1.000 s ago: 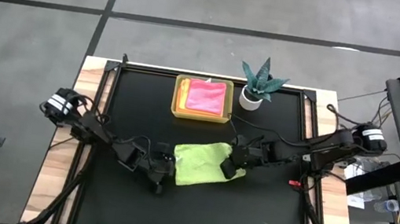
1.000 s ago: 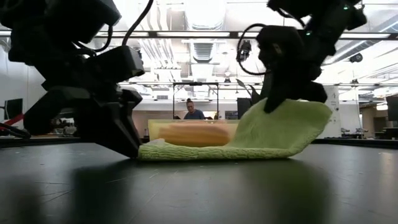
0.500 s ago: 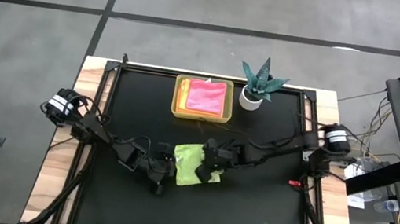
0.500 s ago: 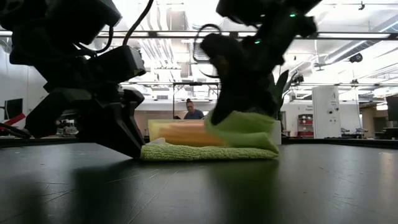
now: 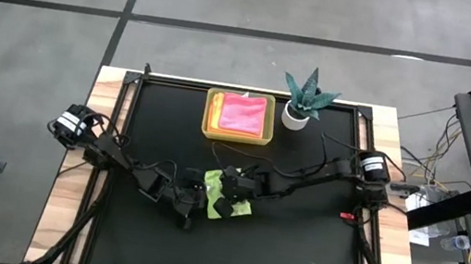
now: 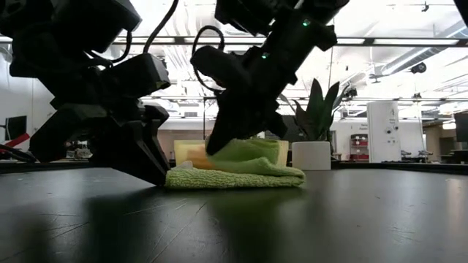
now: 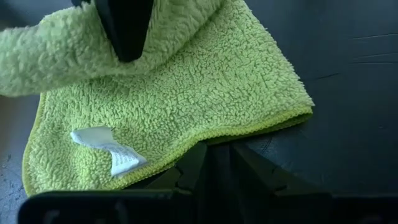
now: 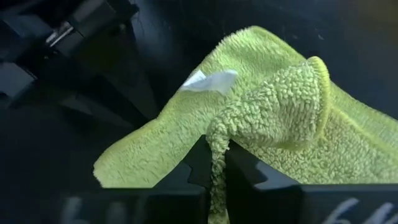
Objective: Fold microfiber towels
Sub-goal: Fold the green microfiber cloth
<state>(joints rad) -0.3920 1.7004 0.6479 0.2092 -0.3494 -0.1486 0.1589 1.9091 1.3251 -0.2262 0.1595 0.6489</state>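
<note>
From my console: the right fingers (image 5: 229, 187) pinch a fold of the green towel (image 5: 239, 208), carried over its other half near the bench's (image 5: 310, 256) middle. The left fingers (image 5: 195, 196) are empty at the towel's left edge on the bench. A pink towel (image 5: 242, 112) lies in the tray (image 5: 210, 114) at the back edge.

Towel (image 5: 227, 200) mid-table between both hands, tray (image 5: 211, 121) behind it (plant (image 5: 304, 95) beside)
</note>
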